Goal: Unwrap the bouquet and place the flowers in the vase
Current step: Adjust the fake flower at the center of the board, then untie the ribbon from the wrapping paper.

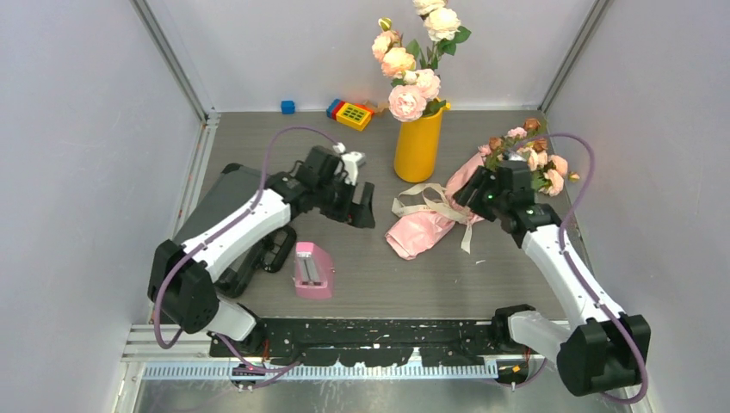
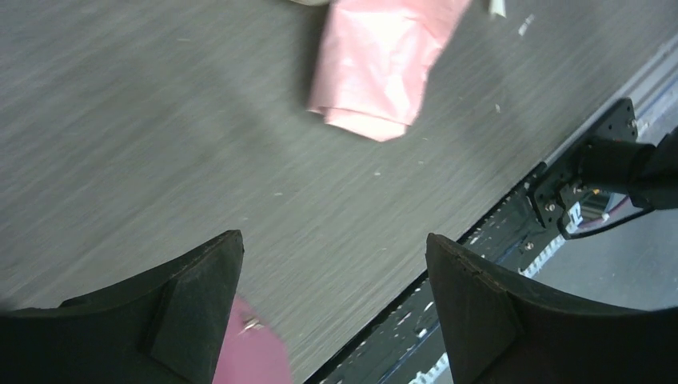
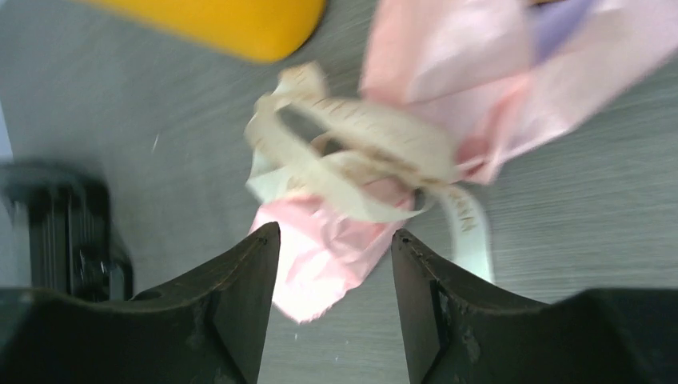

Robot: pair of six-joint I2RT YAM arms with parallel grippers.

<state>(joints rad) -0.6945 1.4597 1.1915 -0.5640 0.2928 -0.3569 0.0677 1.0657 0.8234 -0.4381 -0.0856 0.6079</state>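
The step in hand seems to be the unwrapping: the bouquet (image 1: 429, 228) lies on its side a little right of the centre of the top view, and its beige ribbon (image 1: 419, 205) looks loose, in flat woven loops over the paper, but the wrap is not yet off. The paper is thin and crinkled, pink with a lilac side that shows in the upper right of the right wrist view, and it is folded into a cone whose narrow end points to the lower left. The flowers (image 1: 538, 157), small pink, peach and rusty roses, come out of the wide end at the right of the frame. The right gripper (image 3: 334, 236) hangs over the ribbon with jaws apart and nothing between them. The left gripper (image 2: 334, 244) is also released and wide, above bare grey ribbed table (image 1: 258, 138), left of the bouquet. The vase (image 1: 418, 148), a smooth yellow-orange cylinder, stands upper centre, close to the bouquet, and big pale roses (image 1: 411, 64) already fill it. I judge that the next move needs one gripper to pin the paper and the other to pull the ribbon free.
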